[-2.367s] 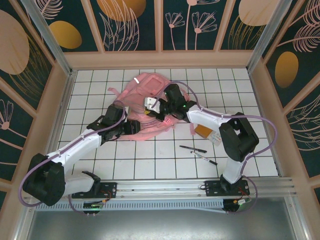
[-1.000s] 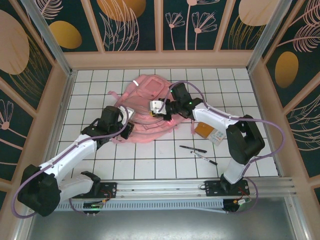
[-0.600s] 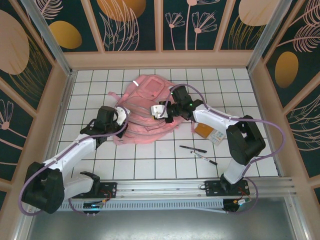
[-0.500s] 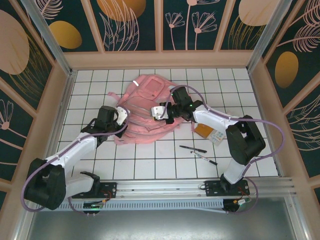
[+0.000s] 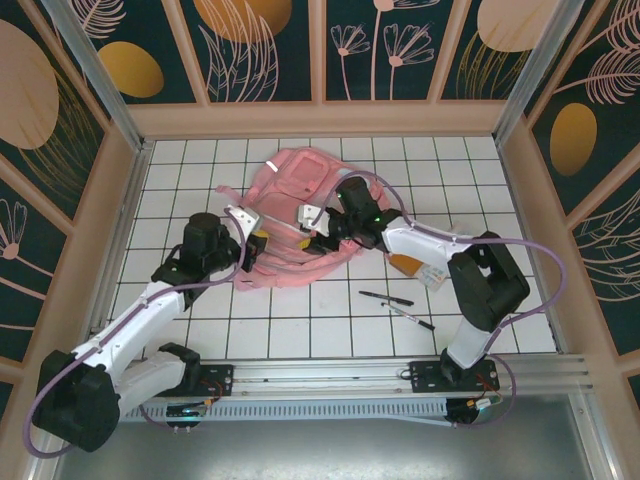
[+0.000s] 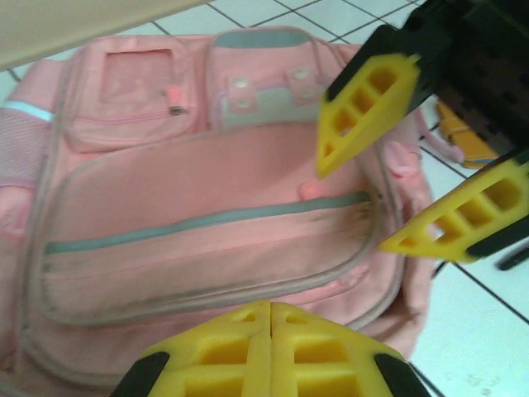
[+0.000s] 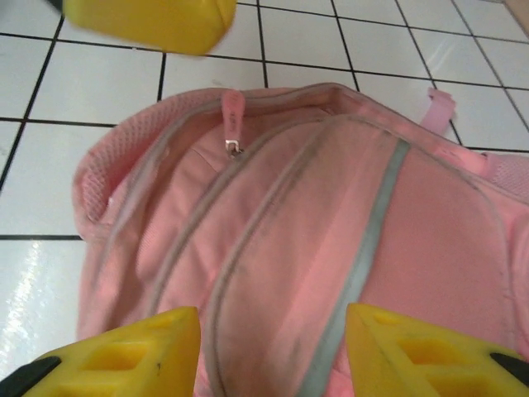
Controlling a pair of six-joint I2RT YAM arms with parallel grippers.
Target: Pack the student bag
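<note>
The student bag [image 5: 288, 182] lies flat on the white tiled table [image 5: 180, 160], toward the far middle, with its front pockets facing up and a white strip near its far left corner. The left gripper [image 5: 256, 237] is just at the bag's left edge. In the left wrist view its yellow pads are pressed together [image 6: 270, 318] with nothing seen between them, hanging over the bag's [image 6: 190, 223] grey-striped front panel. Half a second ago this gripper sat a little lower against the bag's side; now it has risen and the fingers point rightward across the fabric. The right gripper [image 5: 306, 225] is over the bag's near middle with its fingers spread apart. In its own camera the two yellow fingers [image 7: 273, 321] straddle the pink fabric [image 7: 289, 207], and a zipper pull [image 7: 233, 124] lies further ahead on the curved zip line. It has moved only slightly since the earlier frame, and the two grippers are now close to each other (the left wrist camera sees the right gripper's open fingers [image 6: 355, 203] just ahead). The bag itself has hardly moved. Two pens [image 5: 398, 307] lie on the tiles near the right arm, and an orange notebook [image 5: 408, 264] lies partly under that arm; both are where they were.
</note>
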